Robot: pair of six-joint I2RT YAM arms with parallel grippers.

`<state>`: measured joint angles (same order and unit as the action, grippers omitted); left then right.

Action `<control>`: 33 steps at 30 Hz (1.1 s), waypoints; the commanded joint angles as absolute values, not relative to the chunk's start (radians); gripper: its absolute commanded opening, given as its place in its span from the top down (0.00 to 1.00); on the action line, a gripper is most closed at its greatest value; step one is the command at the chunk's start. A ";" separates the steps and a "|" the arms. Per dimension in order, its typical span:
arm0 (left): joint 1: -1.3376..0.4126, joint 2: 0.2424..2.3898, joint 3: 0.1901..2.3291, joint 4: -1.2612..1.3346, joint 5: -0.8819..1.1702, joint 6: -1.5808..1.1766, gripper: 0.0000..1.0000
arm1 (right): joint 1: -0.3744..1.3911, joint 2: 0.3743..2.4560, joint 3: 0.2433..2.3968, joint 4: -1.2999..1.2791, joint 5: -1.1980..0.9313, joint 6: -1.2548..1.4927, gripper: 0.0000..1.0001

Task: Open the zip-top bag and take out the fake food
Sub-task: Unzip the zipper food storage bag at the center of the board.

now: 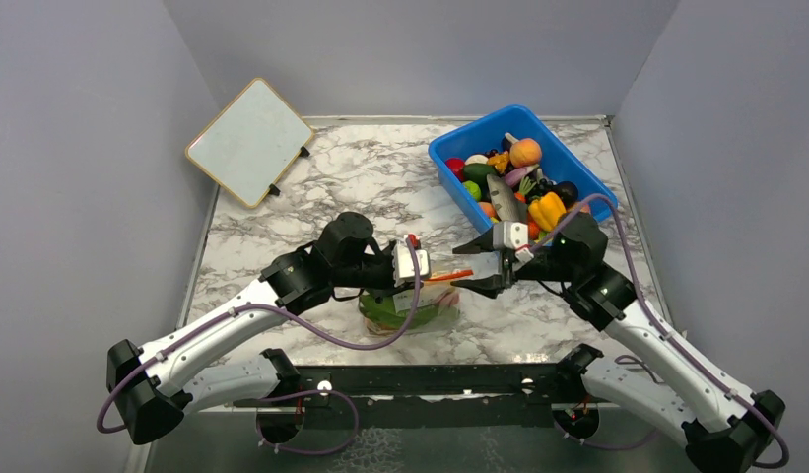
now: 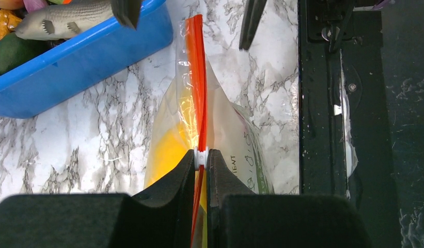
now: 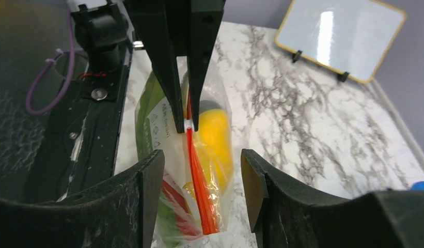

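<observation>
Your left claw [image 2: 201, 155] is clenched on the zip-top bag [image 2: 235, 139]. Its two pads press together on the red-orange zip strip [image 2: 198, 77], right at a small white piece sitting on that strip. From the pinch, the strip runs straight out ahead of the claw's tips and ends between the fingers of your right claw [image 3: 201, 153].

That right claw is released. Its jaws stand well apart with the end of the strip passing through the gap, and from its own wrist view the strip touches neither finger. Directly ahead of it, the left claw's tips come down onto the strip.

The bag's body hangs below both claws, and its lower part appears to rest on the marble table [image 1: 361, 177], just ahead of the arm bases. The fake food [image 3: 215, 134] is inside the bag. A yellow piece shows through the plastic just beyond the right claw's tips, with green to one side of it and a bit of red nearer the claw.

Behind the right claw, on its far side from the bases, sits a blue plastic bin [image 1: 449, 148] heaped with toy produce, among it a grey toy fish [image 2: 60, 20]. A whiteboard [image 1: 250, 141] leans well apart from the left claw, at the table's far left.
</observation>
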<state>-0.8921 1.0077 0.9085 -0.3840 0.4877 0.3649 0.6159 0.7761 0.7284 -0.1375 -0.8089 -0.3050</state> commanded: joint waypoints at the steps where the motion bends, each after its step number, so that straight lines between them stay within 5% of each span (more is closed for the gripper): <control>1: -0.892 0.989 0.936 -0.396 0.507 0.353 1.00 | 0.617 0.862 0.768 -0.245 -0.949 -0.375 0.44; 15: -0.892 1.015 0.953 -0.375 0.530 0.325 1.00 | 0.695 0.997 0.785 -0.184 -0.836 -0.387 0.51; 28: -0.892 0.984 0.927 -0.367 0.499 0.320 1.00 | 0.726 0.908 0.679 -0.011 -0.676 -0.313 0.98; 33: -0.893 0.987 0.922 -0.367 0.470 0.335 1.00 | 0.726 0.837 0.627 -0.019 -0.499 -0.303 0.99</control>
